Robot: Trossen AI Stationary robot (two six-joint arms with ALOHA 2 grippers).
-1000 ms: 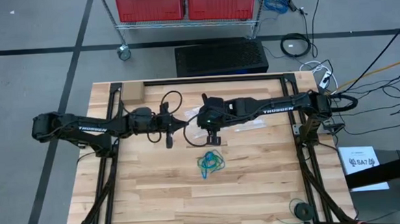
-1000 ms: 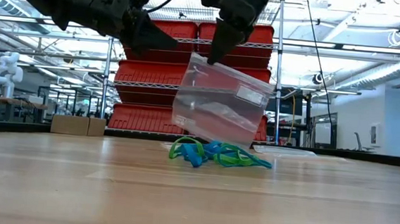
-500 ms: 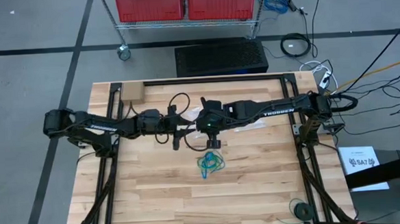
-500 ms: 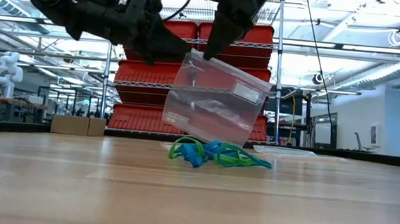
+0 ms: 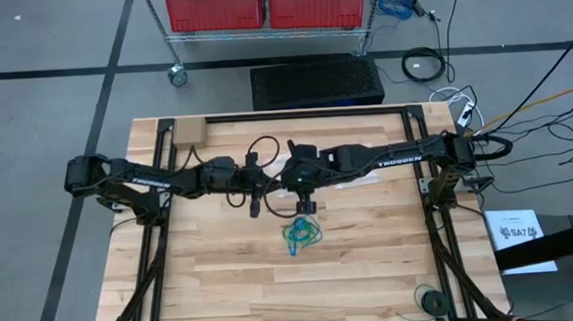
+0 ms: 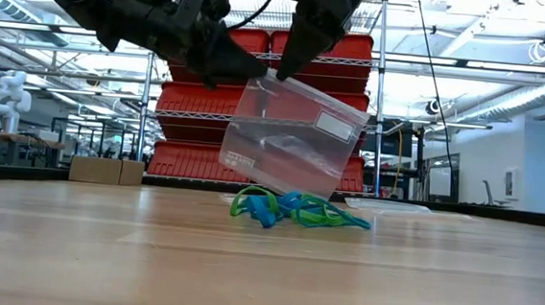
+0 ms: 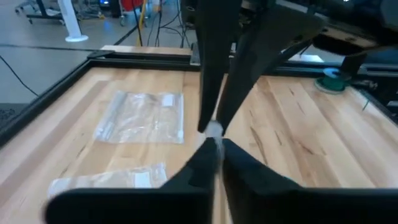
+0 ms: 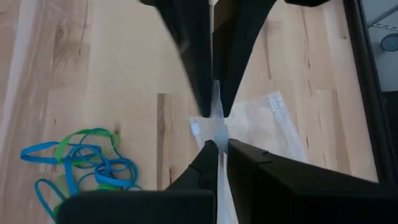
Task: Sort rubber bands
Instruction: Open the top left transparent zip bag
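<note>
A clear flat plastic bag (image 6: 293,139) hangs tilted above the table's middle, clear of the wood. My right gripper (image 6: 280,76) is shut on its top edge. My left gripper (image 6: 256,74) has come in from the table's left and is shut on the same edge, right beside the right one. The rubber bands (image 5: 300,233), a small heap of green, teal and blue loops, lie on the table just nearer than both grippers. They also show in the low view (image 6: 292,210) and in the right wrist view (image 8: 81,165). My left gripper pinches the bag's top edge (image 7: 213,130) between its two fingers, at the corner nearest the table's left. The fingers come slanting down from the left. The bag hangs below them, clear of the table. My right gripper pinches the bag's top edge (image 8: 215,127) between its two fingers, from above, pointing down, tip to tip with the left fingers. The bag (image 8: 255,124) hangs tilted below, its lower edge above the rubber bands.
Two more clear bags (image 7: 143,115) (image 7: 106,177) lie flat on the table toward its far right part. A small cardboard box (image 5: 189,134) sits at the far left corner, and a roll of tape (image 5: 431,300) near the near right corner.
My left gripper has gone toward the table's right and reached the top edge of the bag beside my right gripper. The bag has stayed hanging from my right gripper and has shifted a little toward the left arm.
</note>
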